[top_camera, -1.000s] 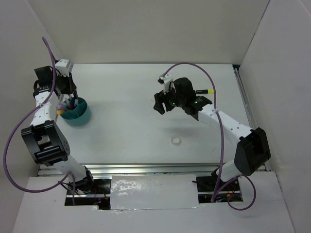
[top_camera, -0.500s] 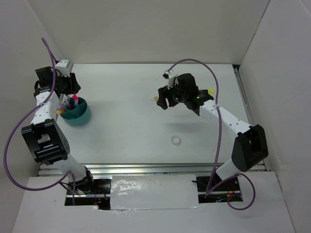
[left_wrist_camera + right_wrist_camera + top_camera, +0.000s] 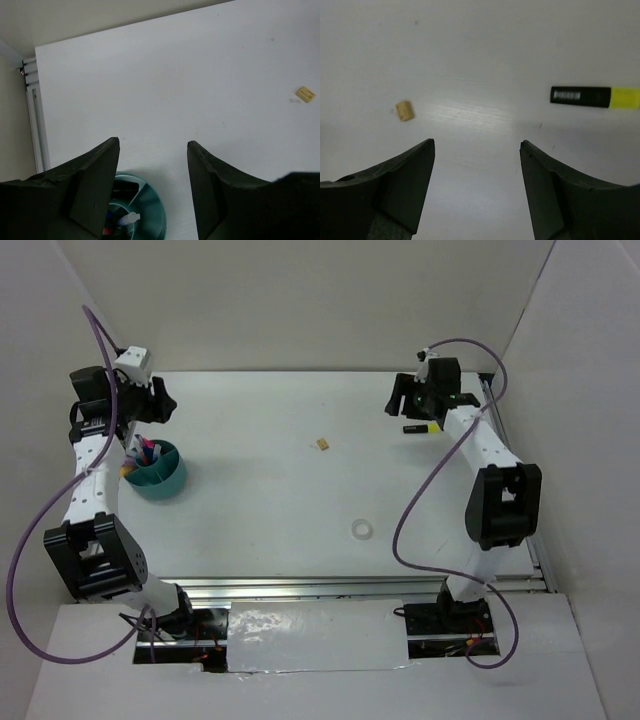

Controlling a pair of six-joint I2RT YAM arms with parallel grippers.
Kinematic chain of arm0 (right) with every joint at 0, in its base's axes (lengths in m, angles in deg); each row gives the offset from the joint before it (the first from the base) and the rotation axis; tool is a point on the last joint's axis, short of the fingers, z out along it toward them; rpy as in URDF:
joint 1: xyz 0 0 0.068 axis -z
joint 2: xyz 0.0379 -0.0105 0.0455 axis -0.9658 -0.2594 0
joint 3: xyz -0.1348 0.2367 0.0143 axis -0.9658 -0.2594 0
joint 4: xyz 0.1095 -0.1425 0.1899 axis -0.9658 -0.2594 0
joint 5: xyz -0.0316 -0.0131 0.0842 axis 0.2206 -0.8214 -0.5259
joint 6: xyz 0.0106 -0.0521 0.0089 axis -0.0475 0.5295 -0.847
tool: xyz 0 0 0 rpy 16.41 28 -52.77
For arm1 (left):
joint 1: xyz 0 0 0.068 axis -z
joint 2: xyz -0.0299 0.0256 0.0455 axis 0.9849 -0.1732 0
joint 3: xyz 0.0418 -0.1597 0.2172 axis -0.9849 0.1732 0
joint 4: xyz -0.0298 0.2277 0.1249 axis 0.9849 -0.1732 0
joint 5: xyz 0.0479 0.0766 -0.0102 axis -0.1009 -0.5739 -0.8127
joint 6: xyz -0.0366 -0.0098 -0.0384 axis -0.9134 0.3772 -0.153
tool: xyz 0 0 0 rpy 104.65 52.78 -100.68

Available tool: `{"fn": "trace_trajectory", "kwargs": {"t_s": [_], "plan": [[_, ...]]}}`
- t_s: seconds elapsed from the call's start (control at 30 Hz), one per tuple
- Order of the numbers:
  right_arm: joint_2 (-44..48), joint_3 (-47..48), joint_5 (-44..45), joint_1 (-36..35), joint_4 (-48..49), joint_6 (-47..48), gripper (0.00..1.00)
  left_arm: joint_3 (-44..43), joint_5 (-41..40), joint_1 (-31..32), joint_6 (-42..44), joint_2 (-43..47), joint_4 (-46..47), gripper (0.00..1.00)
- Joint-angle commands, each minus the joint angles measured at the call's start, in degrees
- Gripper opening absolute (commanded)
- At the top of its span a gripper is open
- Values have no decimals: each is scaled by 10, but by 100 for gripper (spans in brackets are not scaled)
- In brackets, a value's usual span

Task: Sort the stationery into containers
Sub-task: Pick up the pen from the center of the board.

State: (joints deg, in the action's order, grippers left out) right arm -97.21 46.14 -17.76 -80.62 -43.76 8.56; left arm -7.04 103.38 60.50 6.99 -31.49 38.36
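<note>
The round teal cup [image 3: 160,474] stands near the table's [image 3: 260,495] left edge and holds a cluster of pens and markers [image 3: 145,451] in pink, blue and red (the single items are too small to tell apart). Three pieces lie loose on the white top. A tiny tan eraser [image 3: 322,444] is near the centre. A clear tape ring [image 3: 361,530] lies nearer the arm bases. A black-yellow marker [image 3: 422,427] lies flat near the far right corner. The left arm reaches up along the left wall, and the left gripper [image 3: 153,145] hangs over the cup's far side, its jaws spread with nothing between them. The right arm stretches to the far right corner. The right gripper [image 3: 477,145] hovers above bare table, jaws likewise apart and empty, with the marker just beyond its right finger and the eraser off to the left. White walls close in three sides, and a metal rail [image 3: 497,430] runs along the right edge. The middle of the table lies open.
</note>
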Motion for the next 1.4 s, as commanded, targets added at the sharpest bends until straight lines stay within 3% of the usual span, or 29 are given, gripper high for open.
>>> {"fn": "trace_trajectory", "kwargs": {"t_s": [0.0,0.13,0.23,0.37,0.77,1.0,1.23,1.37], "plan": [[-64,91,-17,24,-63,58,76,-8,32,13,3,25,7,69],[-198,232,-26,82,-143,134,76,-31,75,25,10,16,-42,71],[-274,346,-5,110,-175,121,74,-16,80,41,-2,26,-28,71],[-332,397,15,127,-174,77,69,9,70,54,-8,41,-11,71],[-412,430,-33,132,-176,83,75,12,62,59,-14,56,-27,72],[-448,466,-105,123,-272,97,63,14,60,58,-8,72,-48,72],[-424,409,-50,93,-315,169,60,12,66,57,-3,80,-75,72],[-408,379,-47,86,-333,200,65,19,70,53,3,87,-80,72]]}}
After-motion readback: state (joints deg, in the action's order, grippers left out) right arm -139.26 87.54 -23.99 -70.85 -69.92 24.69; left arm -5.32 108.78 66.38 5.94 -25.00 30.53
